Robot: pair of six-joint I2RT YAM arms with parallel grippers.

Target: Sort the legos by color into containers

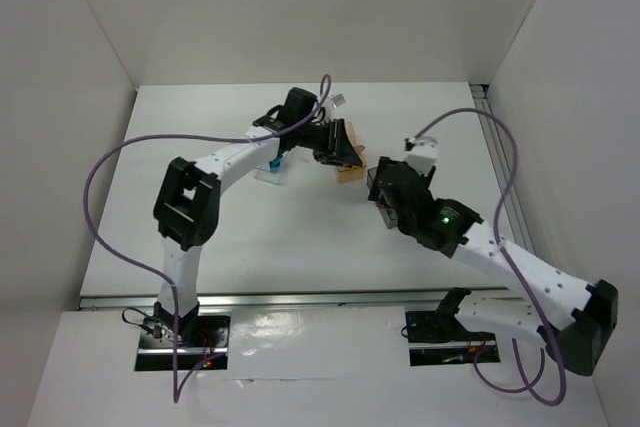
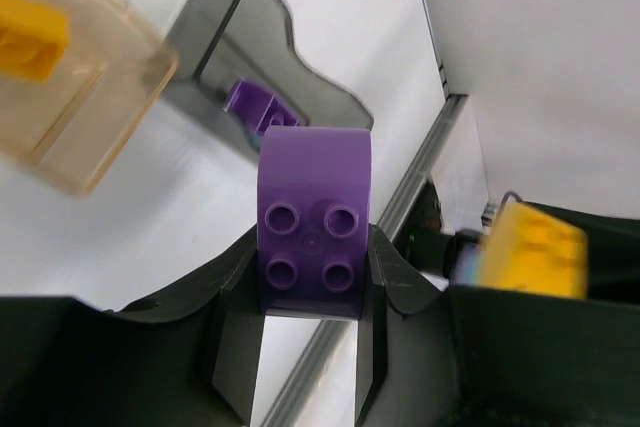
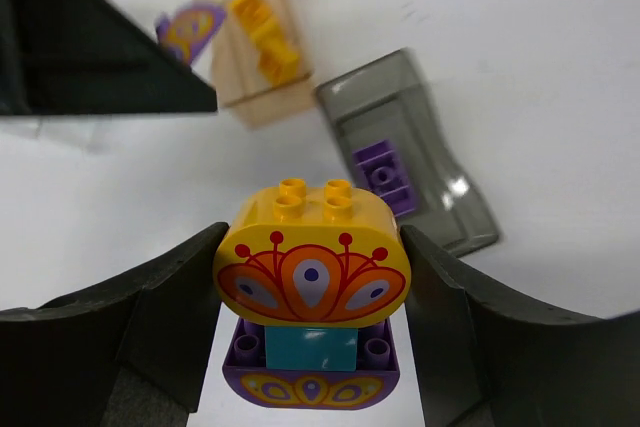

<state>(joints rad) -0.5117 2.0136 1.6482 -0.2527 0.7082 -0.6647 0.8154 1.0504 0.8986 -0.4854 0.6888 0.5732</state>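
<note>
Legos [image 3: 312,277] sit in both my claws and in the boxes on the white table [image 1: 300,237]. Left claw [image 2: 313,272]: clamped on a purple brick [image 2: 313,212], studs facing the camera. Right claw [image 3: 312,297]: closed around a three-piece stack [image 3: 312,342], yellow over teal over purple. Tan box [image 3: 262,102] holds a yellow brick [image 3: 262,32]. Dark grey box [image 3: 445,162], just beside it, holds a second purple piece [image 3: 385,175]. Clear tray [image 1: 270,175], by my left arm, holds something blue.

Left arm [image 1: 230,162] and right arm [image 1: 500,252] near, perhaps, a tan box [image 1: 349,174]
</note>
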